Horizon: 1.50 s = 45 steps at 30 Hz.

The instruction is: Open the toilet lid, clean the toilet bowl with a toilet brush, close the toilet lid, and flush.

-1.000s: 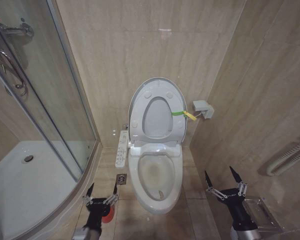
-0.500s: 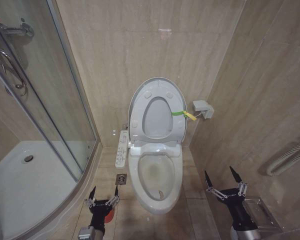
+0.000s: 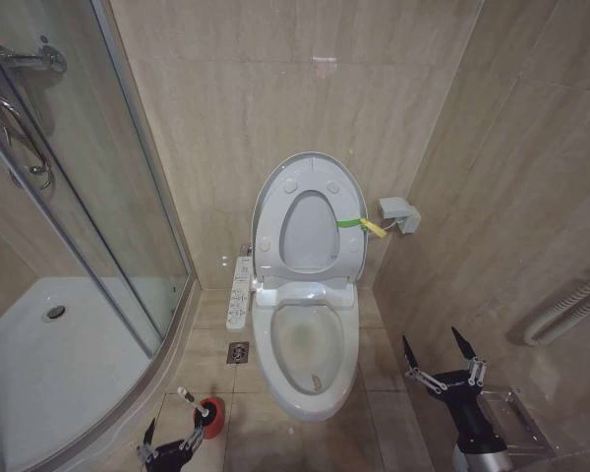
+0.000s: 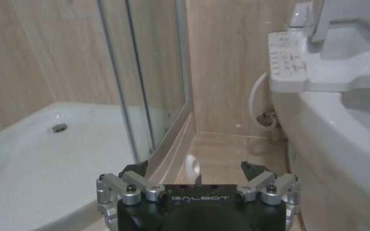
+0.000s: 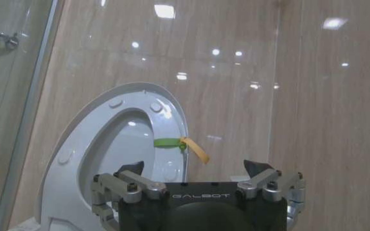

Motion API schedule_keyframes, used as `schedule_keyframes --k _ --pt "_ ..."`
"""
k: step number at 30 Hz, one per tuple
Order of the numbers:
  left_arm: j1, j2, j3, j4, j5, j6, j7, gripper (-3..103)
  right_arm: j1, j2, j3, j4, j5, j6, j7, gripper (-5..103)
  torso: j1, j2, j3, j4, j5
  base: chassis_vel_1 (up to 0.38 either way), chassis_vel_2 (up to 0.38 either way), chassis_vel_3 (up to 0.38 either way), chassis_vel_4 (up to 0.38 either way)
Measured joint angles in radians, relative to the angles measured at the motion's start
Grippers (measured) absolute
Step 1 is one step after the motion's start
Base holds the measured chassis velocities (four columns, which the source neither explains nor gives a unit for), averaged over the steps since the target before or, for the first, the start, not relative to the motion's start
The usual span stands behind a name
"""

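From the head camera we see the toilet lid [image 3: 308,211] standing upright against the back wall with the seat ring raised against it, a green and yellow strap [image 3: 360,224] tied at its right edge. Below it the toilet bowl [image 3: 306,351] lies open, its inside stained yellowish-brown. On the floor tiles left of the bowl sits the toilet brush [image 3: 188,398] in its red holder [image 3: 211,417], pale handle slanting up and to the left. Our left gripper [image 3: 172,444] hangs low at the frame's bottom edge, just in front of the holder, fingers spread and empty. Our right gripper [image 3: 440,356] waits to the right of the bowl, fingers wide apart, gripping nothing. In the left wrist camera we see the left gripper [image 4: 196,172] parted and empty, with the shower tray [image 4: 37,144], the glass door and the bowl's side with its control panel [image 4: 289,55] beyond. In the right wrist camera the right gripper [image 5: 196,169] gapes empty, facing the raised lid [image 5: 117,154] and its strap [image 5: 183,145].
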Motion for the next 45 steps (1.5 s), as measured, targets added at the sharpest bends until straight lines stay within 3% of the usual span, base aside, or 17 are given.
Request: schedule_keyframes --k 3,6,7,11,14,22,28,35,45 --pt "-0.018 0.002 -0.011 0.060 -0.021 -0.045 0.018 98 0.000 0.000 0.000 0.000 0.000 0.000 0.000 100 0.000 0.000 0.000 0.0000 0.0001 0.000 0.000 0.000 0.000" --pt "-0.052 0.008 -0.033 0.160 -0.025 -0.131 0.036 98 0.000 0.000 0.000 0.000 0.000 0.000 0.000 100 0.000 0.000 0.000 0.0000 0.0000 0.000 0.000 0.000 0.000" --pt "-0.052 0.008 -0.033 0.160 -0.025 -0.131 0.036 98 0.000 0.000 0.000 0.000 0.000 0.000 0.000 100 0.000 0.000 0.000 0.0000 0.0000 0.000 0.000 0.000 0.000" --pt "-0.114 0.018 -0.056 0.304 -0.031 -0.239 0.043 98 0.000 0.000 0.000 0.000 0.000 0.000 0.000 100 0.000 0.000 0.000 -0.0001 0.0001 0.000 0.000 0.000 0.000" --pt "-0.151 0.025 -0.064 0.371 -0.035 -0.275 0.048 98 0.000 0.000 0.000 0.000 0.000 0.000 0.000 100 0.000 0.000 0.000 0.0001 -0.0001 0.000 0.000 0.000 0.000" --pt "-0.293 0.062 -0.075 0.532 -0.078 -0.323 0.138 95 0.000 0.000 0.000 0.000 0.000 0.000 0.000 100 0.000 0.000 0.000 -0.0002 0.0000 0.000 0.000 0.000 0.000" --pt "-0.350 0.092 -0.059 0.610 -0.098 -0.328 0.197 95 0.000 0.000 0.000 0.000 0.000 0.000 0.000 100 0.000 0.000 0.000 -0.0001 0.0001 0.000 0.000 0.000 0.000" --pt "-0.413 0.127 -0.036 0.737 -0.116 -0.373 0.261 94 0.000 0.000 0.000 0.000 0.000 0.000 0.000 100 0.000 0.000 0.000 0.0000 0.0000 0.000 0.000 0.000 0.000" --pt "-0.449 0.144 -0.017 0.780 -0.115 -0.392 0.276 94 0.000 0.000 0.000 0.000 0.000 0.000 0.000 100 0.000 0.000 0.000 0.0000 0.0001 0.000 0.000 0.000 0.000"
